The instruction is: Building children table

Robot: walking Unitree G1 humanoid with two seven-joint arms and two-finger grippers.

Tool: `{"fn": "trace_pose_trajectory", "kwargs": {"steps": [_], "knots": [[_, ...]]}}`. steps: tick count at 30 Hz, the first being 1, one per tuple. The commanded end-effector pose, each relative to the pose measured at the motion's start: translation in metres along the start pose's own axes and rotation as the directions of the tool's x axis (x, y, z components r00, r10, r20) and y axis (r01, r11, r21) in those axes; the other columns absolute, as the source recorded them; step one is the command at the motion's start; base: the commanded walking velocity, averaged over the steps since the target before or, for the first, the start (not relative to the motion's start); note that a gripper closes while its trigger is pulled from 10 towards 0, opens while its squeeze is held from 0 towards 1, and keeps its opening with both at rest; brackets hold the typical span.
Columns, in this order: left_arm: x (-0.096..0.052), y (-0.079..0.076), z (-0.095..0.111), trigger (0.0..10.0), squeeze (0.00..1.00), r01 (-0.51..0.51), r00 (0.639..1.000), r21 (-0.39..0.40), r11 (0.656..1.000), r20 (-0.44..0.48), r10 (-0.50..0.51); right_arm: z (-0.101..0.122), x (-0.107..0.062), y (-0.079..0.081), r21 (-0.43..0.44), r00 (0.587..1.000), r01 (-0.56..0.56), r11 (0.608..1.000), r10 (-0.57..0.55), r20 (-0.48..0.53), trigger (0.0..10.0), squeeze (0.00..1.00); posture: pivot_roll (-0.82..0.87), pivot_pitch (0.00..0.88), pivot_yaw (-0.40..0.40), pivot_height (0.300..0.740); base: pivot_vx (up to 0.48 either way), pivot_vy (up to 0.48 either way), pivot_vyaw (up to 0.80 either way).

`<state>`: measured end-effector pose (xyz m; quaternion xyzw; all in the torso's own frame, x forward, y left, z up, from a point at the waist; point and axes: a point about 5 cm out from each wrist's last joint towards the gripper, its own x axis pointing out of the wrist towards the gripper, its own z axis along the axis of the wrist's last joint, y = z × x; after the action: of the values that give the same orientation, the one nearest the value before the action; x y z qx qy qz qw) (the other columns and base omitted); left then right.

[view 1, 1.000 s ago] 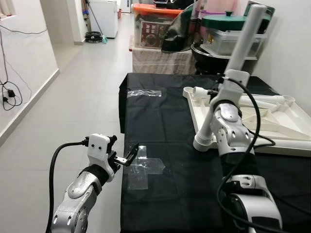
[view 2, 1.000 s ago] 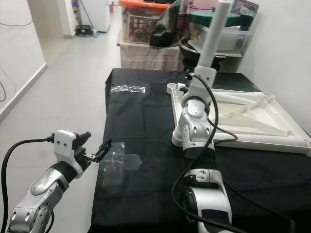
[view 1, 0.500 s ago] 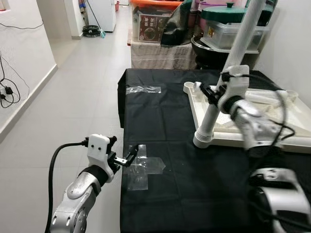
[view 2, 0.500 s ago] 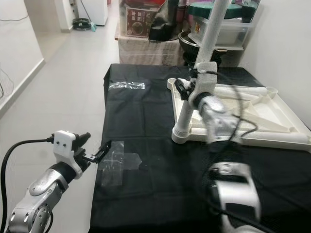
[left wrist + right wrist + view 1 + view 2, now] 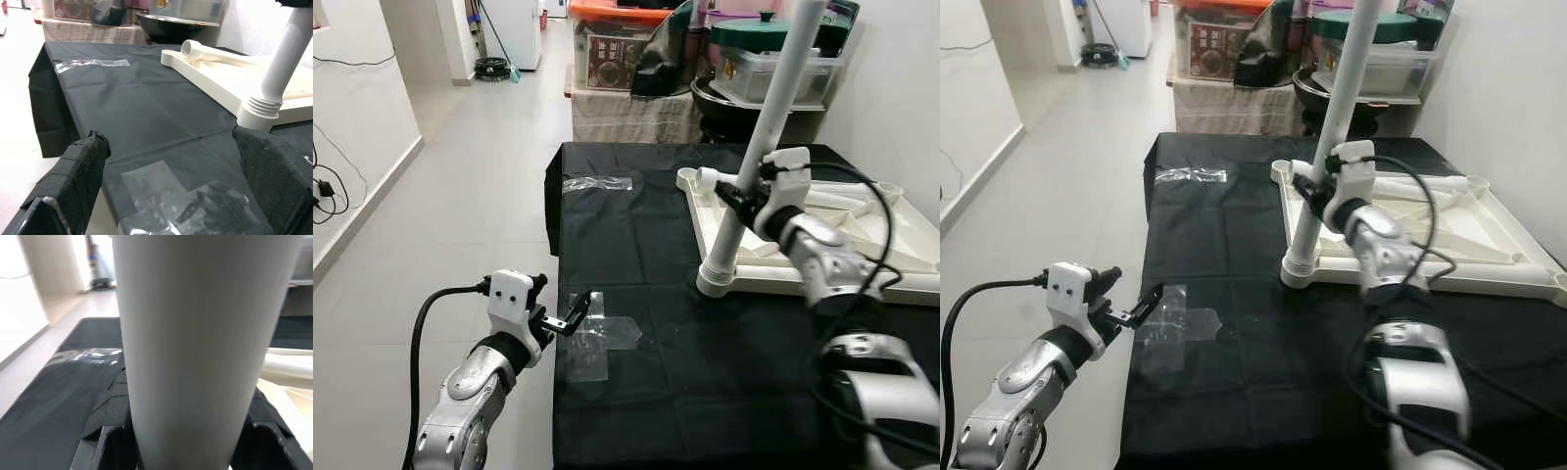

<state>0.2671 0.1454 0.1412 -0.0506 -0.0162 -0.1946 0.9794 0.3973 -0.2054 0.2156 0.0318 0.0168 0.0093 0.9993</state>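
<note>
A white tabletop (image 5: 832,257) lies upside down on the black-clothed table (image 5: 636,245). A long white leg (image 5: 781,78) stands tilted in its near left corner, with the ribbed base (image 5: 717,277) at the socket. My right gripper (image 5: 744,196) is shut on this leg about a third of the way up. In the right wrist view the leg (image 5: 205,347) sits between the black fingers (image 5: 110,396). A second white leg (image 5: 215,53) lies on the tabletop's far side. My left gripper (image 5: 570,315) hangs open at the table's left edge, above a patch of clear tape (image 5: 602,338), holding nothing.
Storage boxes, a green-lidded tub (image 5: 773,54) and a black pan (image 5: 724,98) crowd the back behind the table. A second clear tape strip (image 5: 597,182) marks the far left of the cloth. Bare tiled floor (image 5: 460,196) lies to the left; a wall is on the right.
My right elbow has swung out to the right from in front of the leg, gripper still on the leg, which stands slightly more upright. The left arm has not moved.
</note>
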Motion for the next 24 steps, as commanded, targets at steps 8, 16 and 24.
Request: {"fn": "trace_pose_trajectory", "kwargs": {"steps": [8,16,24], "knots": [[0.001,-0.001,-0.002,10.0,0.00,0.008,1.000,0.001,1.000,-0.019,-0.008,-0.069,-0.038,-0.001,0.065,0.843,0.523,0.850,-0.505,-0.183,0.0,0.00,0.08,0.000,-0.074,0.740,0.000,0.000,0.00],[0.002,-0.002,-0.003,10.0,0.00,0.007,1.000,-0.006,1.000,-0.022,-0.007,-0.041,-0.029,0.030,0.106,0.949,0.311,0.945,-0.302,-0.094,10.0,1.00,0.07,0.000,-0.078,0.740,0.000,0.000,0.00],[0.003,-0.003,-0.004,10.0,0.00,0.010,1.000,-0.013,1.000,-0.018,-0.010,-0.007,-0.008,0.032,0.142,0.980,-0.200,0.969,0.196,0.038,10.0,0.00,0.06,0.000,-0.075,0.740,0.000,0.000,0.00]]}}
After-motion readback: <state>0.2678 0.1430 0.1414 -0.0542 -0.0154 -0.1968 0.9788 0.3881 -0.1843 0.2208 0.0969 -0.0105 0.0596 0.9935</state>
